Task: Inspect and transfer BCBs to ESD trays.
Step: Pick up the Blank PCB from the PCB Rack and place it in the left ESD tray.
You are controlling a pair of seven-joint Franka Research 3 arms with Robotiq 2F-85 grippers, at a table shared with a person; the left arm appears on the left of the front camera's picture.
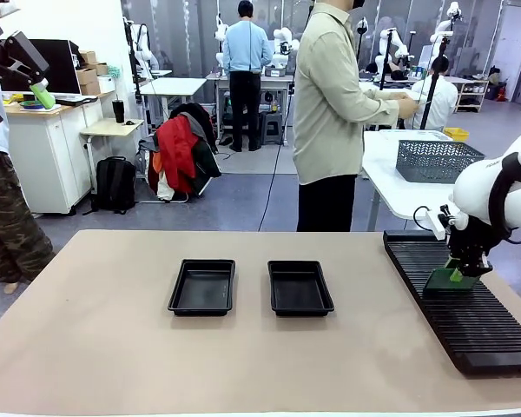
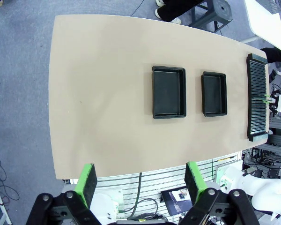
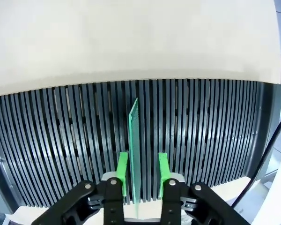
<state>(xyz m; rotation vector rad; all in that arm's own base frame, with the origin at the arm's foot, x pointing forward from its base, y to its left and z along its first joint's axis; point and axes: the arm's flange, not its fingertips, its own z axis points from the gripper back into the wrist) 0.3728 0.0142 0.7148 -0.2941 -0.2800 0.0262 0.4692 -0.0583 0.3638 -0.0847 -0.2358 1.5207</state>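
Right wrist view: green board [image 3: 134, 136] stands on edge in the slotted rack [image 3: 56, 140] by the counter's [image 3: 131, 37] right edge, right tool [image 3: 143, 165] straddling it, pads not yet clamped. Left tool [image 2: 140, 180] hangs wide open, high up and well left of the two trays [image 2: 168, 92].

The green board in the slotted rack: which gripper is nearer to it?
Right. The right gripper straddles the board; the left gripper hangs high above the table, far off.
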